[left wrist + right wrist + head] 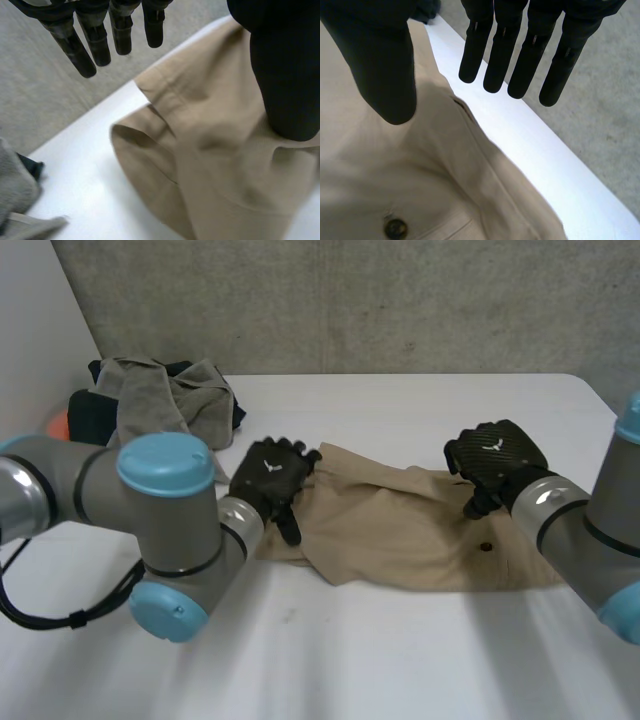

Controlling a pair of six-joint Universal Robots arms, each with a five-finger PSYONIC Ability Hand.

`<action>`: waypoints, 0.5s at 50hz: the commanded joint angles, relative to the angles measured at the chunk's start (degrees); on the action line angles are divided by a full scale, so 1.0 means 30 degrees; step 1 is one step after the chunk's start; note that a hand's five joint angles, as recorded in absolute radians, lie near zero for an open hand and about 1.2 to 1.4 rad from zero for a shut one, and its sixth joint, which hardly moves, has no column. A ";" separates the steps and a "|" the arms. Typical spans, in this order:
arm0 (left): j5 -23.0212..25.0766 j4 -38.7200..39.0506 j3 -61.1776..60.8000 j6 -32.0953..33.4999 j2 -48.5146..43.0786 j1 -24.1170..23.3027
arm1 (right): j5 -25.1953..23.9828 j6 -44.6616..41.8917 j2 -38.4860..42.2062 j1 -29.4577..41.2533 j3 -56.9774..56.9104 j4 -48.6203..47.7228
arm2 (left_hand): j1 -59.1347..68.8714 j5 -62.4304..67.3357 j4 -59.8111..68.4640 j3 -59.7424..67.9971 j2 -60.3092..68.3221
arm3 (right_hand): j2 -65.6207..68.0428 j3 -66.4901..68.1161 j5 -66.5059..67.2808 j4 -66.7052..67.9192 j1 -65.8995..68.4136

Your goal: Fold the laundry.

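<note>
Laundry pile [165, 395]: grey and dark cloth heaped loose on the white table [400, 660] at its far left corner, near the wall [400, 300]. A small orange object [58, 424] shows just beside the heap; what it is cannot be told.

Beige garment [400, 530]: lies mid-table, mostly flat, with soft creases. A dark button [486, 546] sits near its right end, and the right wrist view shows that button [395, 228] beside a stitched pocket edge. In the left wrist view the left end of the garment [200, 150] is doubled over, with a stitched hem band along the edge. Its long axis runs across the table from left to right, between the two hands, and the far edge lies roughly in line with the table's far edge.

Left hand [268, 476]: at the garment's left end. Fingers [95, 40] straight and slightly spread, clear of the cloth over the table's far side; thumb extended over the fabric. Nothing pinched.

Right hand [497, 458]: above the garment's far right part. Fingers [500, 50] straight, side by side, over the table edge past the cloth [420, 175]; thumb apart from them. Nothing grasped.
</note>
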 commanded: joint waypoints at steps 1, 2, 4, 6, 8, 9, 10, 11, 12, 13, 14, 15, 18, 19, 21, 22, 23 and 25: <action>-0.0116 0.0236 0.0108 -0.0248 0.0816 0.0615 | 0.1508 -0.1079 -0.0142 0.0436 -0.1277 0.0891 | -0.2116 -0.2646 -0.2520 -0.2751 -0.2699 | 0.0097 0.0195 0.0651 0.0346 0.0267; -0.0086 0.0236 0.0079 -0.0277 0.0933 0.0674 | 0.1892 -0.0903 -0.0349 0.0407 -0.1424 0.1215 | -0.2116 -0.2646 -0.2520 -0.2751 -0.2699 | 0.0041 0.0139 0.0594 0.0290 0.0211; -0.0057 0.0294 -0.0096 -0.0481 0.1313 0.0762 | 0.2798 -0.0406 -0.0875 0.0261 -0.1920 0.2788 | -0.2116 -0.2646 -0.2520 -0.2751 -0.2699 | 0.0041 0.0138 0.0594 0.0289 0.0210; -0.0028 0.0382 -0.0214 -0.0716 0.1695 0.0792 | 0.3154 -0.0257 -0.1228 0.0056 -0.2244 0.4403 | -0.2116 -0.2646 -0.2520 -0.2751 -0.2699 | 0.0152 0.0250 0.0705 0.0401 0.0322; 0.0002 0.0557 -0.0447 -0.1095 0.2191 0.0792 | 0.3126 -0.0286 -0.1608 -0.0468 -0.2537 0.7264 | -0.2116 -0.2646 -0.2520 -0.2751 -0.2699 | 0.0820 0.0918 0.1373 0.1069 0.0989; 0.0002 0.0645 -0.0507 -0.1214 0.2310 0.0792 | 0.3068 -0.0257 -0.1727 -0.0704 -0.2568 0.8210 | -0.2116 -0.2646 -0.2520 -0.2751 -0.2699 | 0.1103 0.1201 0.1656 0.1352 0.1273; 0.0031 0.0675 -0.0595 -0.1360 0.2457 0.0792 | 0.3009 -0.0257 -0.1815 -0.0910 -0.2568 0.9119 | -0.2116 -0.2646 -0.2520 -0.2751 -0.2699 | 0.1384 0.1481 0.1937 0.1632 0.1553; 0.0031 0.0734 -0.0653 -0.1449 0.2574 0.0792 | 0.2980 -0.0228 -0.1903 -0.1115 -0.2481 0.9940 | -0.2116 -0.2646 -0.2520 -0.2751 -0.2699 | 0.1719 0.1817 0.2273 0.1968 0.1889; 0.0118 0.0908 -0.0799 -0.1595 0.2778 0.0763 | 0.2863 -0.0227 -0.2049 -0.1494 -0.2161 1.1283 | -0.2116 -0.2646 -0.2520 -0.2751 -0.2699 | 0.2555 0.2653 0.3109 0.2804 0.2725; 0.0148 0.1026 -0.0858 -0.1625 0.2867 0.0763 | 0.2746 -0.0227 -0.2108 -0.1701 -0.1897 1.1673 | -0.2116 -0.2646 -0.2520 -0.2751 -0.2699 | 0.2786 0.2883 0.3339 0.3035 0.2955; 0.0178 0.1114 -0.0917 -0.1654 0.2955 0.0763 | 0.2571 -0.0227 -0.2138 -0.1848 -0.1633 1.1793 | -0.2116 -0.2646 -0.2520 -0.2751 -0.2699 | 0.2955 0.3052 0.3508 0.3203 0.3124; 0.0207 0.1231 -0.0976 -0.1684 0.3014 0.0763 | 0.2366 -0.0256 -0.2138 -0.1965 -0.1254 1.1765 | -0.2116 -0.2646 -0.2520 -0.2751 -0.2699 | 0.3178 0.3276 0.3732 0.3427 0.3348; 0.0324 0.1671 -0.1152 -0.1655 0.3103 0.0704 | 0.1604 -0.0432 -0.2343 -0.2434 0.0562 1.0919 | -0.2116 -0.2646 -0.2520 -0.2751 -0.2699 | 0.3405 0.3503 0.3959 0.3654 0.3575; 0.0353 0.1730 -0.1181 -0.1655 0.3103 0.0704 | 0.1312 -0.0520 -0.2488 -0.2754 0.1495 0.9871 | -0.2116 -0.2646 -0.2520 -0.2751 -0.2699 | 0.3127 0.3225 0.3681 0.3376 0.3297; 0.0325 0.1818 -0.1181 -0.1655 0.3044 0.0646 | 0.1076 -0.0579 -0.2606 -0.3078 0.2437 0.8520 | -0.2116 -0.2646 -0.2520 -0.2751 -0.2699 | 0.2177 0.2275 0.2730 0.2426 0.2346; 0.0324 0.1847 -0.1181 -0.1655 0.3015 0.0616 | 0.0988 -0.0608 -0.2607 -0.3196 0.2877 0.7788 | -0.2116 -0.2646 -0.2520 -0.2751 -0.2699 | 0.1339 0.1436 0.1892 0.1588 0.1508; 0.0295 0.1847 -0.1181 -0.1626 0.2957 0.0587 | 0.0929 -0.0637 -0.2549 -0.3371 0.3664 0.6243 | -0.2116 -0.2646 -0.2520 -0.2751 -0.2699 | -0.0446 -0.0348 0.0107 -0.0197 -0.0277; 0.0324 0.1847 -0.1181 -0.1625 0.2898 0.0558 | 0.0987 -0.0696 -0.2490 -0.3402 0.4372 0.4683 | -0.2116 -0.2646 -0.2520 -0.2751 -0.2699 | -0.2194 -0.2097 -0.1641 -0.1945 -0.2025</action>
